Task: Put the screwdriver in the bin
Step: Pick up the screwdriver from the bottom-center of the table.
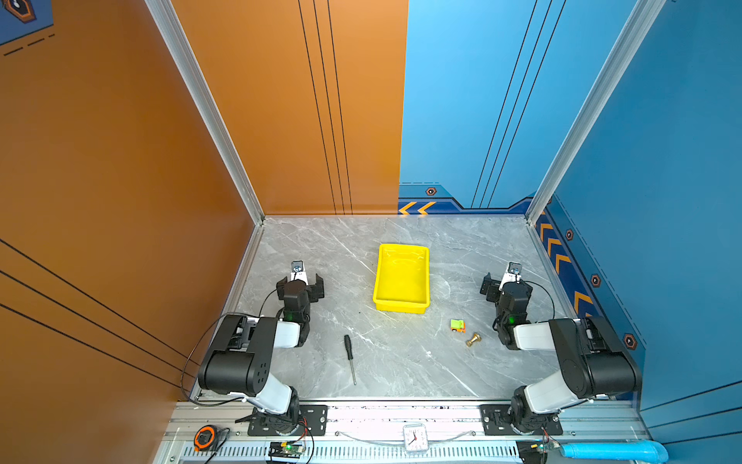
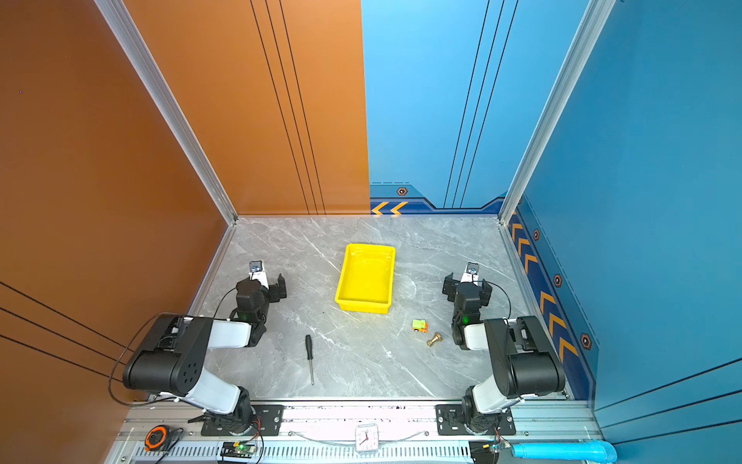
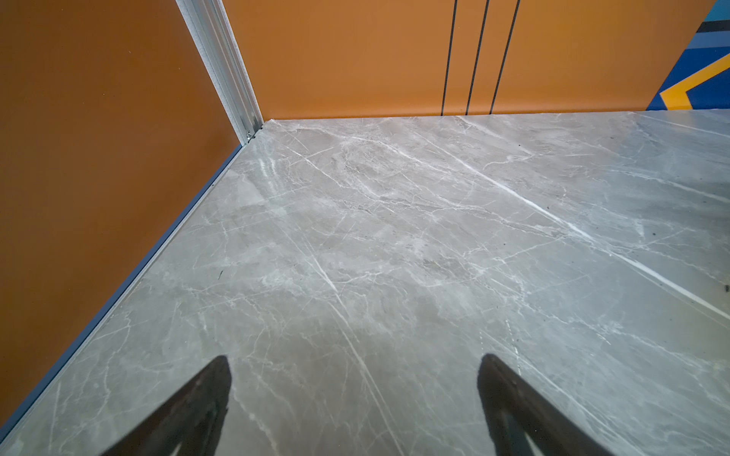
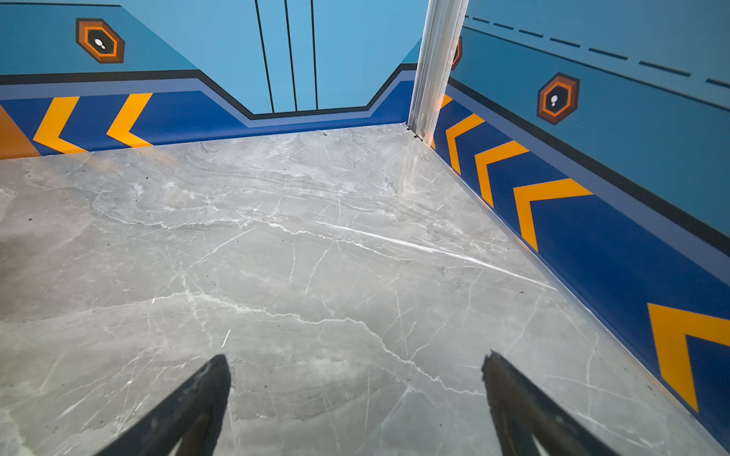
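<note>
Twin arms point(image 1: 233, 369) in black housings point(image 1: 594, 373) and white shells point(image 1: 287, 333) carry thin black cables point(image 1: 200, 339), green wrist lights point(image 1: 288, 316), and dark tapered fingers point(image 3: 197, 406) on left pincer point(image 3: 353, 357) and right pincer point(image 4: 355, 357).

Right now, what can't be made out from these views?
Screwdriver tip type: too small in both top views.
Screwdriver and bin: outside both wrist views, which face the far corners.
Toy car and brass fitting: details too small in both top views.

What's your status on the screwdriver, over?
Left pincer, right pincer open, empty. Screwdriver flat on table, untouched. Bin empty; nothing between them.
</note>
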`<action>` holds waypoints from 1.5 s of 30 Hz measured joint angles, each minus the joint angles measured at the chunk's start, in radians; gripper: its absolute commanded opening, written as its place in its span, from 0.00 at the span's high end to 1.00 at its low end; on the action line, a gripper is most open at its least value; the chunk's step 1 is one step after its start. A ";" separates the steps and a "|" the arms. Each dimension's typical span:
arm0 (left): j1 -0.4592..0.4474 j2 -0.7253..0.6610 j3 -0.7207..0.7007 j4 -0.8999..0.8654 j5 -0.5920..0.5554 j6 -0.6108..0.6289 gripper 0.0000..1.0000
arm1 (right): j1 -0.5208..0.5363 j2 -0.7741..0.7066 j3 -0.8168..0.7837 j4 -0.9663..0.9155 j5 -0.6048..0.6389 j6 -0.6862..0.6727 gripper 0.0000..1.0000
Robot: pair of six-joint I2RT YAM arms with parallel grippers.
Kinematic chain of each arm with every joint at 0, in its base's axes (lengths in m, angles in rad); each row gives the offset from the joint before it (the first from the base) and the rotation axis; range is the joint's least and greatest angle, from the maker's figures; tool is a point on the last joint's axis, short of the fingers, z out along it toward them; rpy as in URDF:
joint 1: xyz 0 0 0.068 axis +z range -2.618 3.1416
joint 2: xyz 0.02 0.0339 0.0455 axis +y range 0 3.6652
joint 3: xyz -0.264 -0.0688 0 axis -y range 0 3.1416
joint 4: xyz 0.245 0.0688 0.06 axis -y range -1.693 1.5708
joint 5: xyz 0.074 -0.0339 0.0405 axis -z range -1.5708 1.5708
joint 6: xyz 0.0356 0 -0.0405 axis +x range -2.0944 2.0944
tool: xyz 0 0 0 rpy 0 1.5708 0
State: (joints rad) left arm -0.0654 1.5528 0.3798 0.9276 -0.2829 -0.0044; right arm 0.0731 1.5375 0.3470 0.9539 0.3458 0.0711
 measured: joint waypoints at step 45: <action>-0.187 -0.470 0.384 -1.334 0.000 -0.497 0.02 | 0.435 -0.573 0.311 -1.077 0.288 0.482 0.00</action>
State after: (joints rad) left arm -0.2527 1.0824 0.7639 -0.4061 -0.2829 -0.5011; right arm 0.5083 0.9642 0.6582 -0.1226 0.6342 0.5529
